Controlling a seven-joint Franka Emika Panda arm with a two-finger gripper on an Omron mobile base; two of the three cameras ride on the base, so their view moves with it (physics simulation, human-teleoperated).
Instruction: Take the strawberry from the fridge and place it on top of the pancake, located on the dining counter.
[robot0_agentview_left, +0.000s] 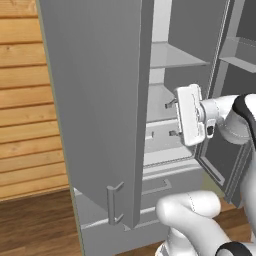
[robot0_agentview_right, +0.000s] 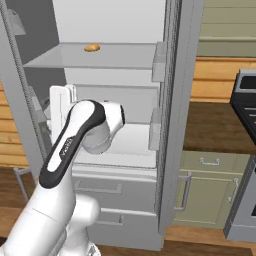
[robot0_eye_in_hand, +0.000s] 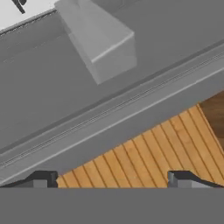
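Open-jawed end effector (robot0_agentview_left: 170, 119) before open fridge (robot0_agentview_left: 100, 100), orange-yellow food (robot0_agentview_right: 91, 48) on upper shelf (robot0_agentview_right: 95, 59).

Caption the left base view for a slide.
Open gripper reaching into the open fridge, nothing held.

The fridge (robot0_agentview_left: 100, 100) runs off the top edge — its left door hides the shelves behind.

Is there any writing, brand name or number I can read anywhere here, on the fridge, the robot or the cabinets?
None readable.
The white robot arm with dark joints carries a small pale mark on its dark band, too small and blurred to read.
The tall light-grey fridge shows no label.
The pale green cabinet shows none either.
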